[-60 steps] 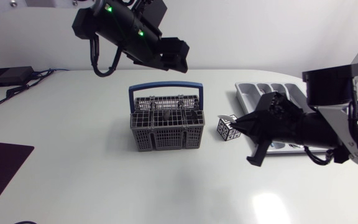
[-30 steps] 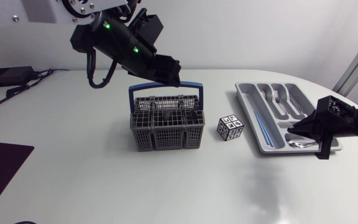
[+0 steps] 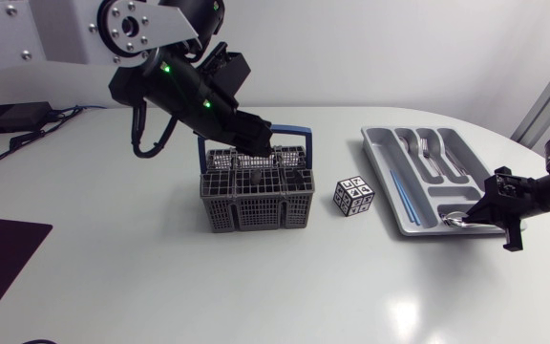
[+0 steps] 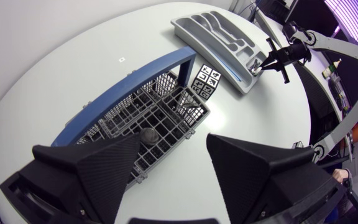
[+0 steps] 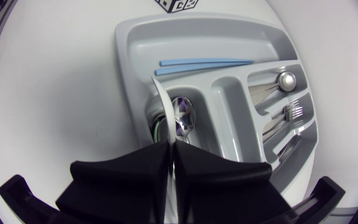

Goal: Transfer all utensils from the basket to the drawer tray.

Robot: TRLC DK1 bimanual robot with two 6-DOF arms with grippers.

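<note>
My left arm reaches in from the far side, its left gripper [image 4: 176, 142] hanging fingers spread wide and empty right over the grey wire basket [image 3: 256, 210], where one dark utensil handle [image 4: 149, 134] stands upright. My right arm lies low along the table's near right side, its right gripper [image 5: 171, 146] pinched tight on the handle of one spoon [image 5: 182, 118], whose bowl sits in the end compartment of the single drawer tray [image 5: 129, 81]. The tray also has two blue sticks [image 5: 204, 63] in its long slot and two forks [image 5: 293, 112], and one marker cube [image 3: 353, 198] sits between basket and tray.
</note>
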